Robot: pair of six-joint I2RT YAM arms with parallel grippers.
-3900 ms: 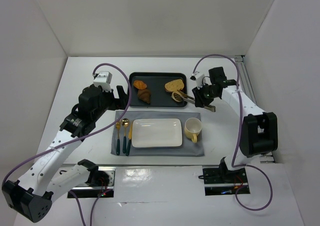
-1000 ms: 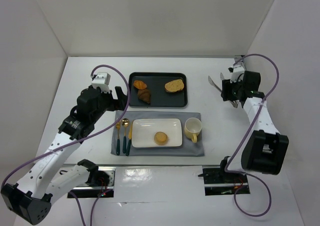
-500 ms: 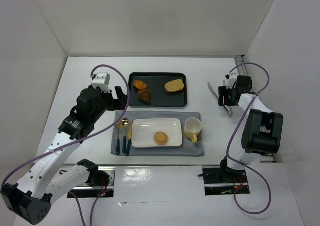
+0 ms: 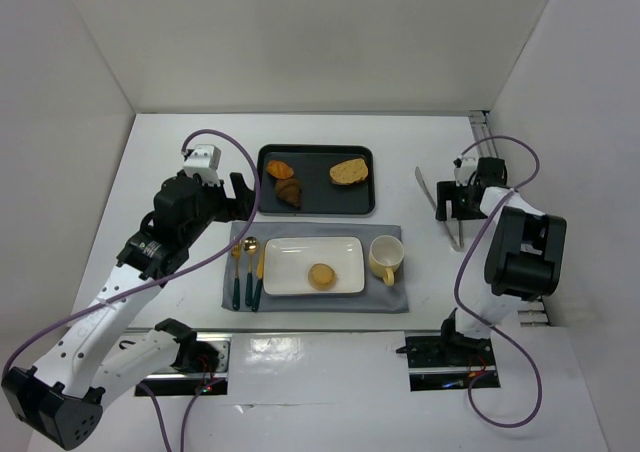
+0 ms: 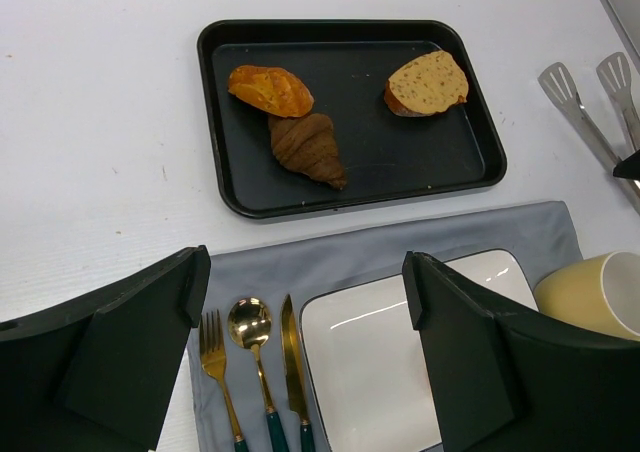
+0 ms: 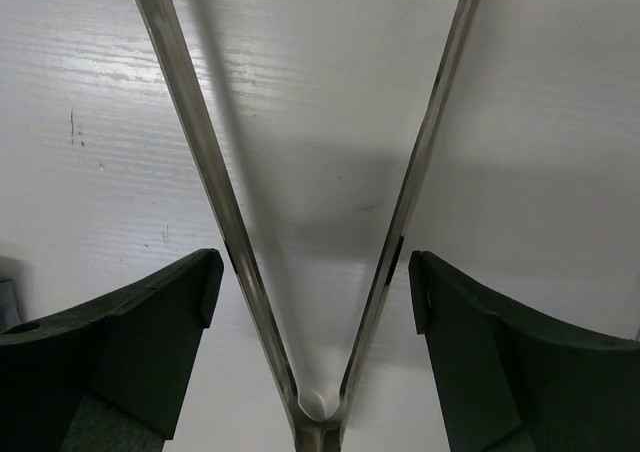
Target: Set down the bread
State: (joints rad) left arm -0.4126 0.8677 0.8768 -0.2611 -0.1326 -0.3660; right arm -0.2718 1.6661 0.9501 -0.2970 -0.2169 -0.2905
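Starting nearest the arm bases:

1. Grey mat [image 4: 300,302]. It carries the place setting.
2. Fork [image 5: 214,352], spoon [image 5: 249,322] and knife [image 5: 291,362]. They lie side by side on the mat's left part, handles near.
3. White plate [image 4: 285,257]. It is oblong, in the middle of the mat, with its long side running left to right.
4. Bread [image 4: 321,275]. This small round bun sits on the plate, right of centre and toward its near rim. Being round, it has no long axis to line up with. By the look of it, placing is done.
5. Yellow mug [image 4: 385,259]. It stands on the mat just right of the plate.
6. Left gripper [image 5: 305,282]. Its fingers are spread wide with nothing between them, and it hangs over the mat's far-left corner. The bread lies near and right of it. This arm seems slightly the closer of the two.
7. Right gripper [image 6: 312,272]. Its fingers are spread wide over the bare table [image 4: 180,142], right of the mat. The bread lies left and near, well apart.
8. Tongs [image 6: 203,142]. They rest on the table between the right fingers, hinge near and heads far. Whether the pads touch the tong arms cannot be told. Judged: the next move is a clean lift away from the tongs.
9. Black tray [image 4: 316,149]. It sits beyond the mat and holds an orange pastry [image 4: 279,170], a dark croissant [image 4: 289,191] and an oval slice [image 4: 349,171].
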